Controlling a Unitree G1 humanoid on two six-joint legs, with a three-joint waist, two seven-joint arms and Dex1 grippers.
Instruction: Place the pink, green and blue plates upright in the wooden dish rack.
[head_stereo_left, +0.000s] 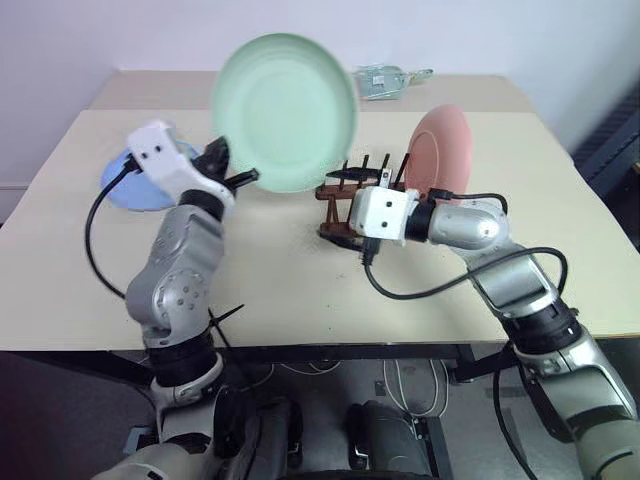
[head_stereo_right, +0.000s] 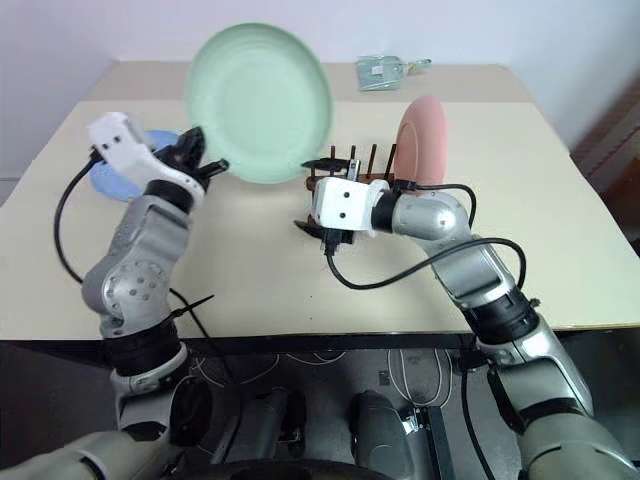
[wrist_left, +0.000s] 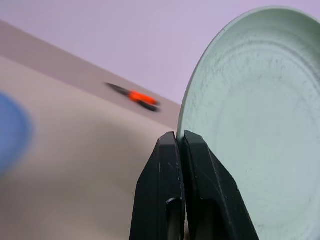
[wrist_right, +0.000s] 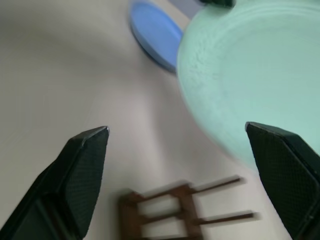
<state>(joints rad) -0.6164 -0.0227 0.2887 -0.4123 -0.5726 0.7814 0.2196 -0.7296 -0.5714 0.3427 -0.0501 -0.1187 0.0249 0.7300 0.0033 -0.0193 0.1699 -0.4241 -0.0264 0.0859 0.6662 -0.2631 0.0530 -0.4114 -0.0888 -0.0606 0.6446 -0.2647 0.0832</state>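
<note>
My left gripper (wrist_left: 179, 137) is shut on the rim of the pale green plate (head_stereo_left: 285, 110), which hangs upright in the air above the table, left of the wooden dish rack (head_stereo_left: 350, 185). At the rack's right end the pink plate (head_stereo_left: 440, 150) stands upright between the pegs. The blue plate (head_stereo_left: 120, 185) lies flat on the table at the far left, partly behind my left arm. My right gripper (wrist_right: 175, 129) is open and holds nothing. It hovers just in front of the rack and points toward the green plate (wrist_right: 250, 75).
A clear packet (head_stereo_left: 385, 80) lies at the back of the beige table (head_stereo_left: 300, 290). An orange and black pair of pliers (wrist_left: 137, 97) rests on the table in the left wrist view. Black cables trail from both wrists over the front edge.
</note>
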